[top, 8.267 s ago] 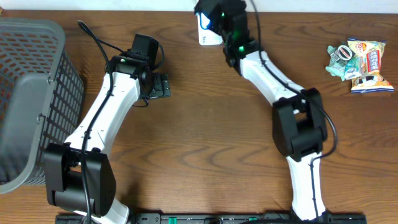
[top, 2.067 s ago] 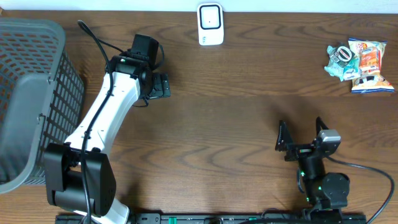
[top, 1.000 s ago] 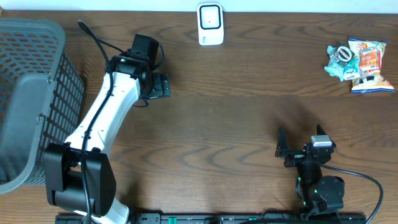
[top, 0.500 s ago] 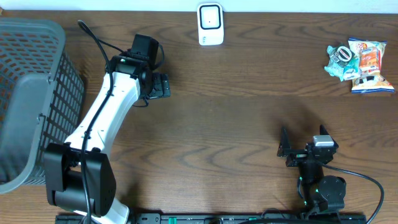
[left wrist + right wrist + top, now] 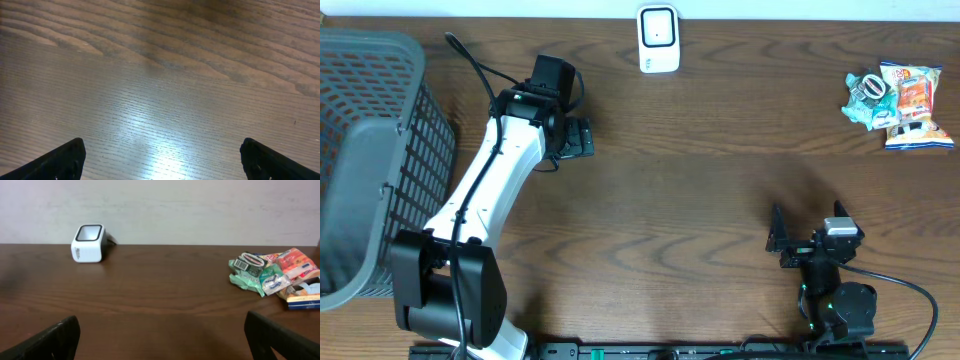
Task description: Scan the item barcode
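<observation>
The left gripper [image 5: 578, 138] and right gripper [image 5: 806, 228] stand spread, holding nothing. Snack packets [image 5: 898, 102], perhaps three, lie well apart from the scanner [image 5: 658, 38].

Judged a mock shop checkout rigged in a lab: white barcode scanner [image 5: 658, 38] before a plain pale wall [image 5: 175, 205], grey mesh shopping basket [image 5: 420, 135] at left, heap of snack packets [image 5: 898, 100] at far right, all on a wood-grain table [image 5: 700, 180] shared with left arm [image 5: 490, 170] and right arm [image 5: 832, 300].
</observation>
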`<state>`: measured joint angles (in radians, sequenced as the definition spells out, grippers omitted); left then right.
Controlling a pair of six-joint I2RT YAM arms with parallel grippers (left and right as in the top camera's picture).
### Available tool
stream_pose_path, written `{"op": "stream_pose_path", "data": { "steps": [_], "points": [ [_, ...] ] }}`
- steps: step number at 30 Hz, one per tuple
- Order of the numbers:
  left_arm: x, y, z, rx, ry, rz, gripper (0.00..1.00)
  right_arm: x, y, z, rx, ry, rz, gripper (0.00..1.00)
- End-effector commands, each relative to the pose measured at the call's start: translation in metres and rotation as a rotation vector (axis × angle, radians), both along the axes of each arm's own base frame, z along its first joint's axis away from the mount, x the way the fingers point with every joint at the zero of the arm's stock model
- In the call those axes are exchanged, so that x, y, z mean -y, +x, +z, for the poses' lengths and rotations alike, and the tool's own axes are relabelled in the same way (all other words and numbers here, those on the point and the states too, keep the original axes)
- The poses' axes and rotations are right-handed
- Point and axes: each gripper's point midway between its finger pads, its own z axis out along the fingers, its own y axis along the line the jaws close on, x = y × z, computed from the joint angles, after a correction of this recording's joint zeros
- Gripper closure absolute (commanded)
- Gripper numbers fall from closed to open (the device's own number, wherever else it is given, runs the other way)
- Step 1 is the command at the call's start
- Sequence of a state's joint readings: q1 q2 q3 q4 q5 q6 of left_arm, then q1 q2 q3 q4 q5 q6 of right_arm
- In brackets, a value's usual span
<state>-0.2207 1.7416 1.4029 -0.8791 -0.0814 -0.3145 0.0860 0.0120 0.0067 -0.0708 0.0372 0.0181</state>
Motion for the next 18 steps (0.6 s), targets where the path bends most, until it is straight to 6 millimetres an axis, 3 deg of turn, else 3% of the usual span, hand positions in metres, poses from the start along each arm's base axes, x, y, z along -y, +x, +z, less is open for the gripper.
{"op": "stream_pose_path", "data": {
  "steps": [1,18],
  "points": [
    [-0.0019,0.0015,0.001,0.003,0.009,0.001,0.02,0.0003,-0.0004,-0.0013,-0.005,0.025,0.0,0.01],
    [-0.0019,0.0015,0.001,0.003,0.009,0.002,0.02,-0.0002,-0.0004,-0.0013,-0.005,0.038,0.002,0.01]
  ]
}}
